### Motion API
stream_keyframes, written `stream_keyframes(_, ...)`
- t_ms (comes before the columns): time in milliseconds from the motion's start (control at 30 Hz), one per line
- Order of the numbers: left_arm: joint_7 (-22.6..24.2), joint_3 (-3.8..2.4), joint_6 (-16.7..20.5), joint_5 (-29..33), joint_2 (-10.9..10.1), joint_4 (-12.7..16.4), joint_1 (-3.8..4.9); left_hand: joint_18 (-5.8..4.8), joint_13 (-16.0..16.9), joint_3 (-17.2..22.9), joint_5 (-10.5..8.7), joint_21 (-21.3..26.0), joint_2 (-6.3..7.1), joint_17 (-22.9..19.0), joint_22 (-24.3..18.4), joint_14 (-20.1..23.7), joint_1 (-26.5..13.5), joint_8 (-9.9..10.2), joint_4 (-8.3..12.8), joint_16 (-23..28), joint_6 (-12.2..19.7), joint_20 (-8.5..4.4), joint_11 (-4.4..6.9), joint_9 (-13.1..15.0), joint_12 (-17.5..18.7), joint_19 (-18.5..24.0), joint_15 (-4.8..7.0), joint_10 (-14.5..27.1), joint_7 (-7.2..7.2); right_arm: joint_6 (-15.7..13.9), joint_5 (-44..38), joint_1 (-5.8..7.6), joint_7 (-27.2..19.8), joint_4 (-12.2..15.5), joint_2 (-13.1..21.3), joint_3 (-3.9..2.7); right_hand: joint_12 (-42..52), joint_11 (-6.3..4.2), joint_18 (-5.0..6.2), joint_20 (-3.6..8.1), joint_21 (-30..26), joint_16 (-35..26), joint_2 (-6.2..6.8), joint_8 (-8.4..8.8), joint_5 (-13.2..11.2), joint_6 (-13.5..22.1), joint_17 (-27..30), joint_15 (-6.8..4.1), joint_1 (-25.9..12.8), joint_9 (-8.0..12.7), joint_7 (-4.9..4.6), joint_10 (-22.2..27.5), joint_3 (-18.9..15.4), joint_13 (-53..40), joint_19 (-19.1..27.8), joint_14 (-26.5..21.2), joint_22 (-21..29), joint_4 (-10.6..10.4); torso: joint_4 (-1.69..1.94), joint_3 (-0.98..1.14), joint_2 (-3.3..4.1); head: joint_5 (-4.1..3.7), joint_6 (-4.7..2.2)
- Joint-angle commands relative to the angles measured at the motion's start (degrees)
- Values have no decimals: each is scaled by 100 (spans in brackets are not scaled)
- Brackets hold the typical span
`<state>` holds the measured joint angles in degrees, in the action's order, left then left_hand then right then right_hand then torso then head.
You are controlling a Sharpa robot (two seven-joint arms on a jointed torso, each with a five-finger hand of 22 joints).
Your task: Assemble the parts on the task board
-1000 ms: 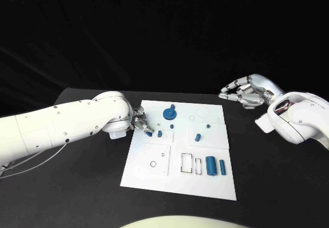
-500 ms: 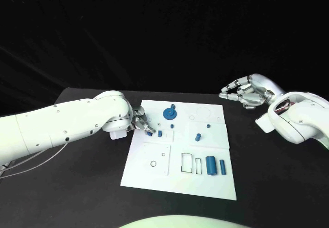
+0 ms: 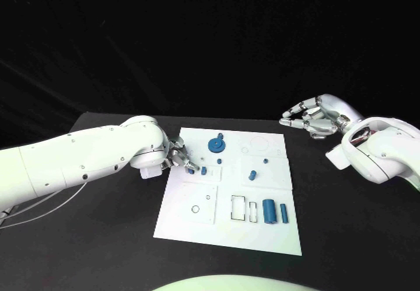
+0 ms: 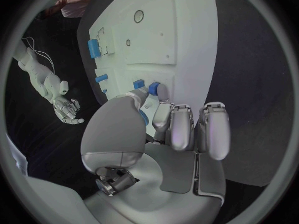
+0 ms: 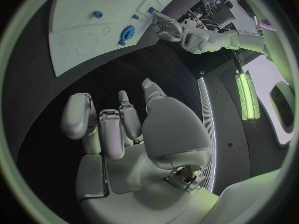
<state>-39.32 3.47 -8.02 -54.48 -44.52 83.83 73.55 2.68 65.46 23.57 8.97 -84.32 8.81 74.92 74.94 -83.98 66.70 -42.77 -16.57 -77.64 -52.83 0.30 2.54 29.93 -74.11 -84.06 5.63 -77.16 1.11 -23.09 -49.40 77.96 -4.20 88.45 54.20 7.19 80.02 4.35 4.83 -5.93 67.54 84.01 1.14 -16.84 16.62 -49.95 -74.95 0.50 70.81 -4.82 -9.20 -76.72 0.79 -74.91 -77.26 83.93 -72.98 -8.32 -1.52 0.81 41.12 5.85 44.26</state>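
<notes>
here we see the left hand (image 3: 179, 159) at the flat white task board's (image 3: 188, 227) left edge, its fingers (image 4: 181, 127) hovering over a small blue peg (image 4: 154, 88) on the board. the right hand (image 3: 315, 118) hovers well off the board's far right corner, fingers loosely curled on nothing.

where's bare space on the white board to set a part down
Free: the near strip of the white task board, below the black-outlined rectangular slots, and its far right corner. Crowded: the far left, where the left hand works beside the blue gear-like disc.
</notes>
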Motion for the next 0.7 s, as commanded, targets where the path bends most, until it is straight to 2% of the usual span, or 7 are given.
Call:
stream_keyframes(33,-11,-5,-42,32,15,-19,-2,-45,0,-53,3,-15,-33,51,534,-250,-31,-14,-1,21,-44,-49,20,6,-35,-172,30,-36,-1,-28,-4,-1,-27,6,2,-3,-35,-1,61,-18,-26,-13,-25,-30,32,38,-587,-49,-10,-7,15,44,10,-43,40,378,5,-30,0,-1,0,0,-7)
stream_keyframes(433,-14,-7,-26,-30,21,-60,-2,-45,-2,-99,3,-15,-41,52,534,-250,-82,-12,-14,21,-47,-54,21,11,-32,-172,32,-37,-1,-30,-4,-1,-34,9,3,-3,-38,-1,62,-18,-33,-17,-25,-34,33,40,-582,-50,-8,-7,15,49,5,-37,43,376,10,-32,2,0,3,-5,-6)
stream_keyframes(700,-9,-7,-37,-20,31,-62,-2,-47,10,-278,-3,-20,-60,52,545,-250,-247,-9,-15,21,-62,-58,19,25,-38,-177,32,-49,1,-32,-4,-1,-40,6,3,-3,-38,-1,62,-18,-33,-17,-25,-34,33,40,-582,-50,-8,-7,15,49,5,-37,43,376,10,-32,0,0,1,-10,0)
